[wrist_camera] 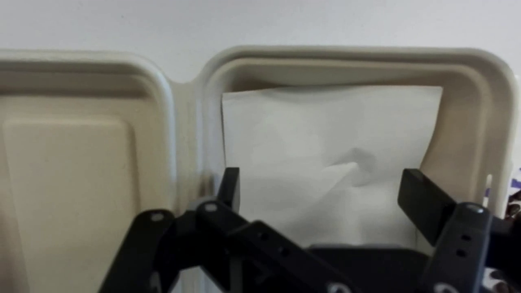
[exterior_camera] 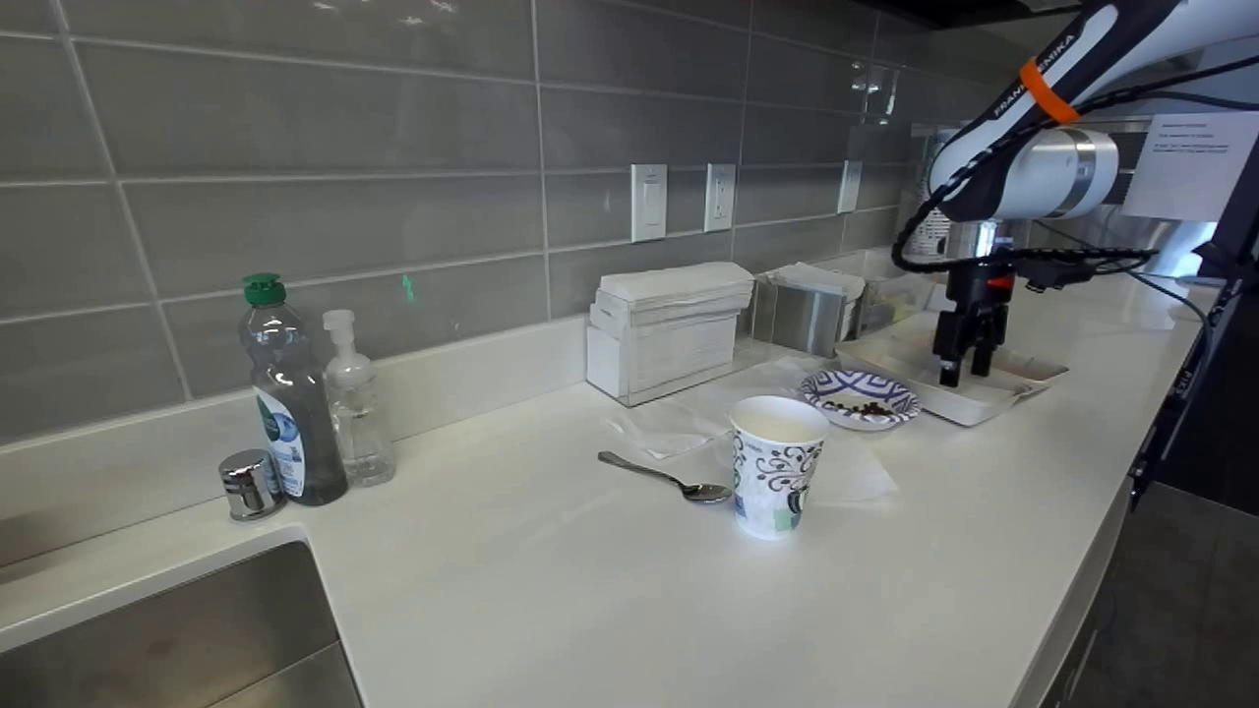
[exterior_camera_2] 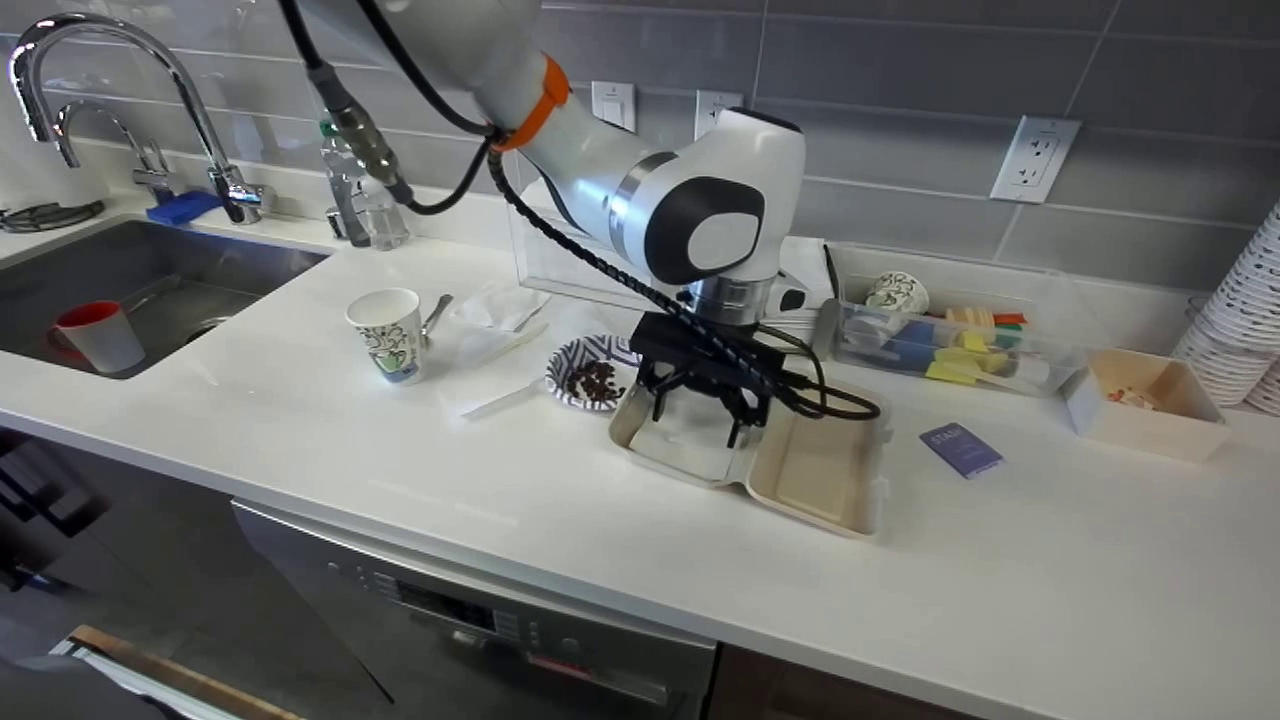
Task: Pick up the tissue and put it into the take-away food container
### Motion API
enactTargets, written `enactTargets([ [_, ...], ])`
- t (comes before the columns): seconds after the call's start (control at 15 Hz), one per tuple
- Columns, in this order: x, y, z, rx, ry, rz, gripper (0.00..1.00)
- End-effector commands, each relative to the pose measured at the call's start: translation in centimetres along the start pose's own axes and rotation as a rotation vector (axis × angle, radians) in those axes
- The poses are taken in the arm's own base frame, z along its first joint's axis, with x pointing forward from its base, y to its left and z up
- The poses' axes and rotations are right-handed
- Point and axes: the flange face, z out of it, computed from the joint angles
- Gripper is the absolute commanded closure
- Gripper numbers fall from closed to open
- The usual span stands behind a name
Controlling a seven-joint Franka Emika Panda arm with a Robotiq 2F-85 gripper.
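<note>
The take-away food container lies open on the counter in both exterior views (exterior_camera: 969,405) (exterior_camera_2: 815,470), with two shallow halves side by side. Its beige rim also shows in the wrist view (wrist_camera: 185,110). A white, creased tissue (wrist_camera: 293,126) lies flat inside one half; it also shows in an exterior view (exterior_camera_2: 680,445). My gripper (wrist_camera: 319,179) points down over that half, with its fingers wide apart and nothing held between them. It also shows in both exterior views (exterior_camera: 965,372) (exterior_camera_2: 695,426). The gripper hides the tissue's near edge in the wrist view.
A blue-patterned plate (exterior_camera_2: 592,385) with dark bits stands beside the container. A paper cup (exterior_camera: 777,472), a spoon (exterior_camera: 679,482) and other tissues (exterior_camera: 669,431) lie farther along. A napkin box (exterior_camera: 669,334) and a clear bin (exterior_camera_2: 950,345) line the wall. A purple packet (exterior_camera_2: 962,450) lies nearby.
</note>
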Motion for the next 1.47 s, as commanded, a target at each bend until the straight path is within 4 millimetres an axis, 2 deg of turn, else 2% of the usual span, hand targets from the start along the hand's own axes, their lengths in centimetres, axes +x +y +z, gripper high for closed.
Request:
enactTargets([
  [0.0,0.0,0.2,0.8,-0.004,-0.044,-0.07,0.0],
  [0.53,0.1,-1.0,2.0,0.016,-0.093,-0.123,0.0],
  [1.4,-0.6,-1.4,3.5,0.003,-0.16,-0.126,0.0],
])
